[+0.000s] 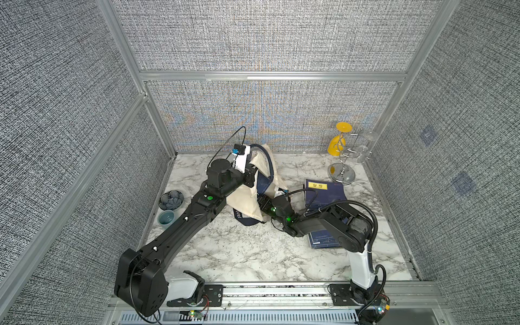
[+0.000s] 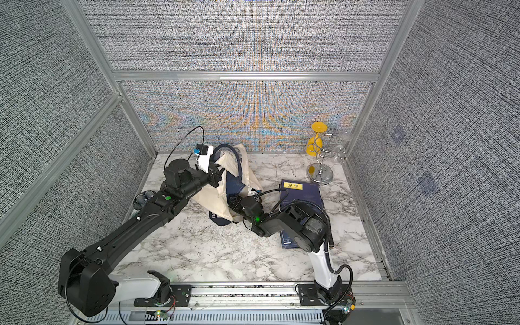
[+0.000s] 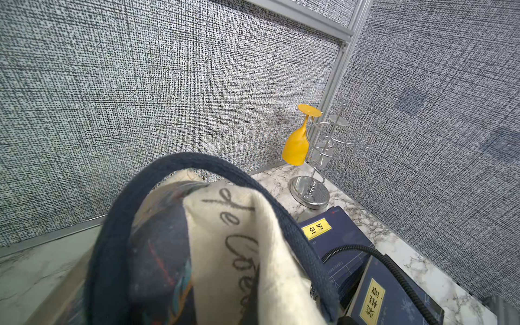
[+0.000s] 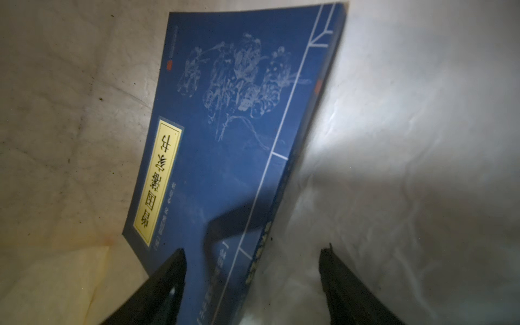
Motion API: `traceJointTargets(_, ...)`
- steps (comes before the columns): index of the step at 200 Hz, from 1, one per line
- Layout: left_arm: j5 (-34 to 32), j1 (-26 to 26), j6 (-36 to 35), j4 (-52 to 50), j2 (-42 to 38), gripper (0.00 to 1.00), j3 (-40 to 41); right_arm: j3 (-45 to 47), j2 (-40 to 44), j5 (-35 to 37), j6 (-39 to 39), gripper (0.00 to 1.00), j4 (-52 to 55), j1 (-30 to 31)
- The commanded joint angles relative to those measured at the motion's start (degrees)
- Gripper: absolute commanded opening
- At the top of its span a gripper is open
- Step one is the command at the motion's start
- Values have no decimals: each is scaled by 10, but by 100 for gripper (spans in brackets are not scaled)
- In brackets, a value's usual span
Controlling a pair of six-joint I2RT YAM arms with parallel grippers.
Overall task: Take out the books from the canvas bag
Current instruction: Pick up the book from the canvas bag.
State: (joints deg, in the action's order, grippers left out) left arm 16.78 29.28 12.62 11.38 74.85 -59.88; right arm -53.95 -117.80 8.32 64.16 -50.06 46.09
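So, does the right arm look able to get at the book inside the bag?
Probably yes: the right gripper sits inside the canvas bag, jaws open astride the book, with nothing between.

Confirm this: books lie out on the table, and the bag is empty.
The bag is not empty. The right wrist view shows a book inside the bag, between the fingers of the open right gripper. The rest holds: books lie out on the table.

One canvas bag (image 1: pixel 244 199), at least three books (image 1: pixel 326 194), two small bowls (image 1: pixel 170 199), one wire rack (image 1: pixel 342 174), one yellow goblet (image 1: pixel 336 146).
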Motion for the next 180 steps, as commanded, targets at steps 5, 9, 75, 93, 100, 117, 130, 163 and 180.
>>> traceJointTargets(5,39,2,-10,41,-2,0,-4,-7,-13,-28,7,75,-47,-9)
traceJointTargets(9,41,2,-10,42,-1,0,-4,-8,-16,-33,8,74,-53,-10)
traceJointTargets(75,70,2,-15,36,20,0,-8,-26,-25,-82,-11,68,-101,-27)
traceJointTargets(93,70,2,-19,30,25,0,-11,-50,-30,-104,-11,65,-106,-34)
traceJointTargets(100,68,2,-20,28,27,0,-13,-51,-30,-106,-9,64,-107,-35)
traceJointTargets(117,62,3,-28,16,30,0,-17,-44,-26,-105,-8,62,-113,-38)
traceJointTargets(130,51,2,-36,4,33,0,-21,-35,-20,-103,-1,59,-120,-40)
traceJointTargets(163,20,2,-47,-25,50,0,-34,-13,6,-107,-12,52,-120,-43)
traceJointTargets(180,8,2,-49,-34,58,0,-39,-4,16,-106,-12,52,-123,-43)
